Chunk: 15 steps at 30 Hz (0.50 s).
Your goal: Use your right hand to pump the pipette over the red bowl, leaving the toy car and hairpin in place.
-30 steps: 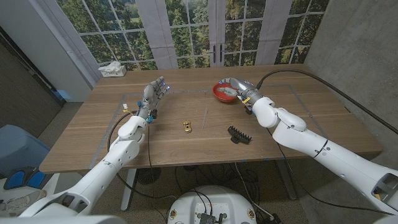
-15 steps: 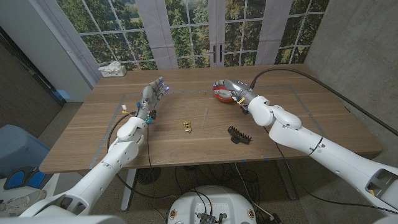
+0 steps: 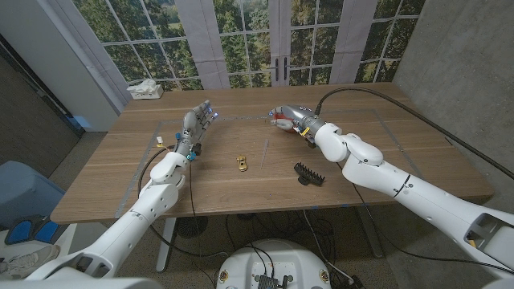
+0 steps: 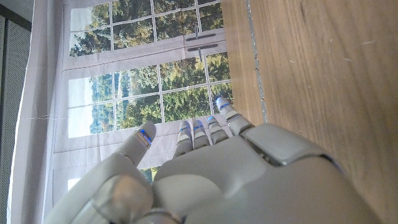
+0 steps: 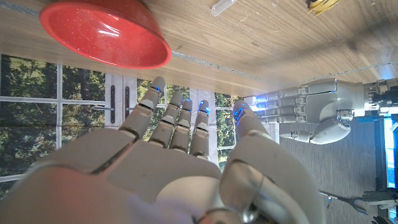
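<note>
Head view puts the black hairpin (image 3: 308, 174) nearest me on the wooden bench (image 3: 418, 168), and I take the yellow toy car (image 3: 242, 162) as my landmark: the hairpin lies to the car's right and a little nearer my side, well apart from it. Just right of the car and slightly beyond it lies the clear pipette (image 3: 266, 148), a thin pale line flat on the wood with nothing touching it. Left of the car my left hand (image 3: 195, 126) stands over the bench with fingers spread and straight, holding nothing. Beyond the car and to its right my right hand (image 3: 291, 116) hangs in the air with fingers extended and apart, holding nothing, and it covers most of the red bowl (image 3: 282, 124), of which I see only a sliver of rim. Right wrist view shows that bowl (image 5: 106, 34) sitting on the wood past my spread fingertips (image 5: 180, 96), with one end of the pipette (image 5: 222, 7) and a bit of the car (image 5: 322, 5) further across the bench. A tissue box (image 3: 145, 89) sits at the far left corner, well beyond the car.
</note>
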Motion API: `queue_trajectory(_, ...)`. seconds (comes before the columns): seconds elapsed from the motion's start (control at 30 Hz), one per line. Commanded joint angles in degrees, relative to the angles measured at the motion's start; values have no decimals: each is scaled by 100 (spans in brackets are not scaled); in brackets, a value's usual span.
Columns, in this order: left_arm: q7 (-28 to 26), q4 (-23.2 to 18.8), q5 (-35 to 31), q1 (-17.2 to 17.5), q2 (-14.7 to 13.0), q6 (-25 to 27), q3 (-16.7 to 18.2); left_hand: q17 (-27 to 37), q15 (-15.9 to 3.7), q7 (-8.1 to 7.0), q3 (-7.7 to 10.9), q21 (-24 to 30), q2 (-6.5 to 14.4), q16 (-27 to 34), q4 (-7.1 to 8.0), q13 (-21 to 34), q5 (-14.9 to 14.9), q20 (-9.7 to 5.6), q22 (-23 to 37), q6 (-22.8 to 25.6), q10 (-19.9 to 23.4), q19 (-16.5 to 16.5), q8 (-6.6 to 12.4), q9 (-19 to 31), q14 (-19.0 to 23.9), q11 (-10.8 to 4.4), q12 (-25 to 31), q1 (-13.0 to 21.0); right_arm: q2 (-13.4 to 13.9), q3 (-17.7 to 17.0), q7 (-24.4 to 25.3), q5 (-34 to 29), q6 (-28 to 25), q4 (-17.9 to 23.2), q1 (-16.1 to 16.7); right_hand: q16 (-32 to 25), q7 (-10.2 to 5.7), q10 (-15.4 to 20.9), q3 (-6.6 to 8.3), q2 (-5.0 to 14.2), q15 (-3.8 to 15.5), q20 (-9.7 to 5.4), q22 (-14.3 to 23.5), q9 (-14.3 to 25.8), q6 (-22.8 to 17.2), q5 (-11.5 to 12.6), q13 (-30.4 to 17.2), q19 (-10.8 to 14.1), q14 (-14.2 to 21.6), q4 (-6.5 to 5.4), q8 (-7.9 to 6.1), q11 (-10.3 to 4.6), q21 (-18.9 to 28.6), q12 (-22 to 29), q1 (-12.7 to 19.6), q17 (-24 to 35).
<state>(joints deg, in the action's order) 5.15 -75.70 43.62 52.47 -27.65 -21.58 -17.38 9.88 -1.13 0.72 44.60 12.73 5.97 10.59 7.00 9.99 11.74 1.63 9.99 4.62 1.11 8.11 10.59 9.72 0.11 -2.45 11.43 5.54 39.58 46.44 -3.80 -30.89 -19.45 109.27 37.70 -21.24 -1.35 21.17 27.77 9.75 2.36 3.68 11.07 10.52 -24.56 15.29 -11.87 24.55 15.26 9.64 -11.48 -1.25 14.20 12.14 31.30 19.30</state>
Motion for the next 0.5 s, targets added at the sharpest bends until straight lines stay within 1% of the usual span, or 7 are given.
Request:
queue_trajectory(0.03,-9,-57,22,69,-24,-13,24,6,-7,-20,16,-19,476,-8,-27,18,-20,1,32,16,28,65,-18,19,23,1,-17,29,-100,132,-290,-240,111,-122,-120,-44,0,28,12,-28,275,-40,11,32,-28,41,-11,50,36,-21,-32,-42,26,23,58,33)
queue_trajectory(0.5,-16,-144,27,142,-52,-26,37,6,-7,-14,23,-27,474,-11,-24,19,-21,4,32,20,26,67,-18,19,25,-2,-23,23,-147,212,-459,-443,157,-160,-135,-70,-20,21,4,-27,305,-58,12,33,-37,40,-14,62,45,-21,-25,-75,35,18,99,63)
